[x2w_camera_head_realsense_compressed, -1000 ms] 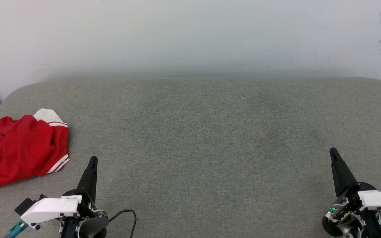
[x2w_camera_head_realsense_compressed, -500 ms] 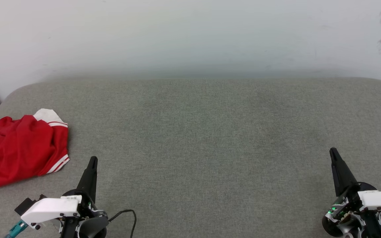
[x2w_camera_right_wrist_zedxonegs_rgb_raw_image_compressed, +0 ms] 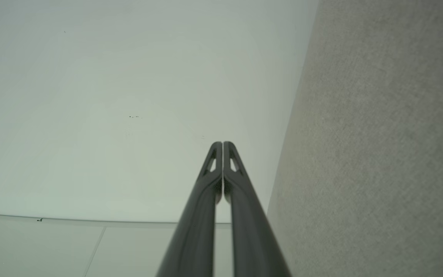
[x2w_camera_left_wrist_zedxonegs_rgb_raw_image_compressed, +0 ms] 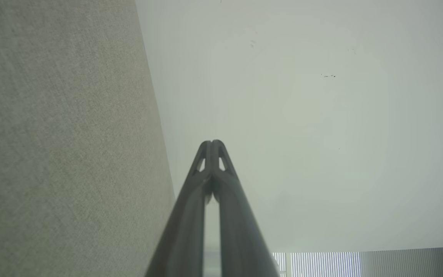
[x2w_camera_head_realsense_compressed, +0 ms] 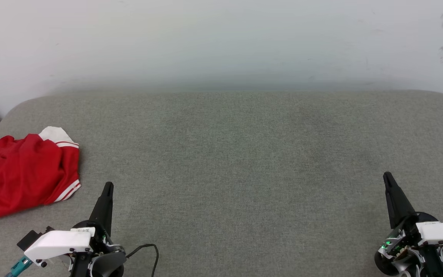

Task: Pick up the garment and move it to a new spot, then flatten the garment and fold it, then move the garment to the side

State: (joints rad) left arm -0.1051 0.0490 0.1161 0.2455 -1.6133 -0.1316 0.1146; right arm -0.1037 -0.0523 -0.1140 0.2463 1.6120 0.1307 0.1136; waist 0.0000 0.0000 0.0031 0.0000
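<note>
Red garment [x2w_camera_head_realsense_compressed: 21,173] (white sleeve ends) lies crumpled, far left.

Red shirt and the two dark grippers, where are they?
Bright red soft fabric shirt [x2w_camera_head_realsense_compressed: 25,173], head view, crumpled red middle.
Left gripper [x2w_camera_head_realsense_compressed: 107,186], head view, shut dark fingertips.
Right gripper [x2w_camera_head_realsense_compressed: 387,176], head view, shut dark fingertips.

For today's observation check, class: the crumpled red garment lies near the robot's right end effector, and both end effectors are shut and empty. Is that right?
Not quite. The head view shows the garment lying near the left end effector, far from the right end effector. Both are shut and empty, as stated.
</note>
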